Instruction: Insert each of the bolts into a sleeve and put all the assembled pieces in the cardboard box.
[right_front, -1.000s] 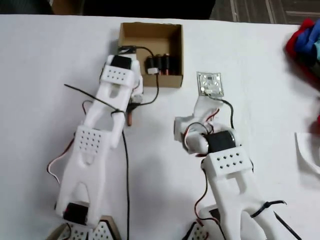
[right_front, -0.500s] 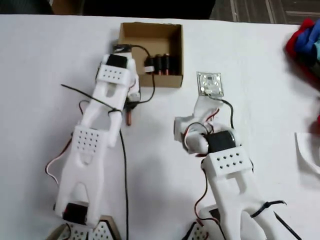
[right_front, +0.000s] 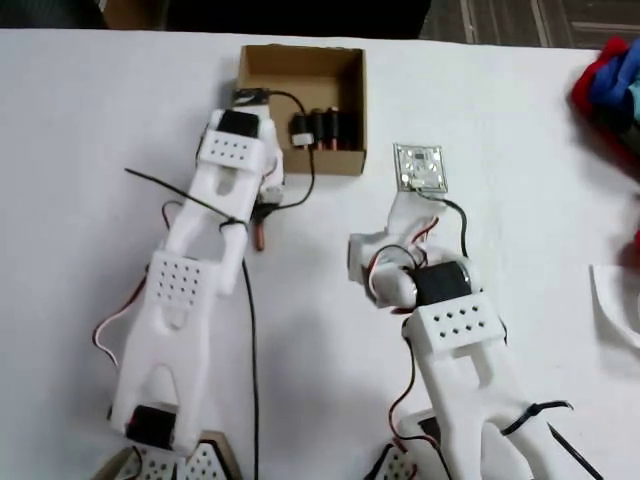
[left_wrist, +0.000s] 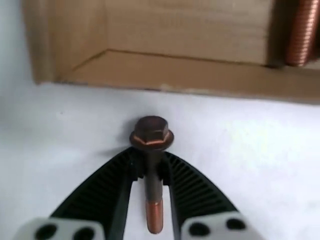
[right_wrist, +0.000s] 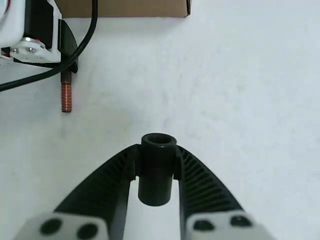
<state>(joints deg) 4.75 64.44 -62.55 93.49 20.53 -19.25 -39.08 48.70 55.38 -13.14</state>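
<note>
A white tabletop spreads across the high view. At its right edge lies a bunched heap of cloth in red, blue and teal, partly cut off by the frame. Nearer along that same edge sits a curved white object, too cropped to identify. Beyond the tabletop's far edge, grey striped floor shows.

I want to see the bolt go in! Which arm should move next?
Probably left: its jaws hold the bolt with the threaded tip free, and the right holds the sleeve with its hole open.
</note>
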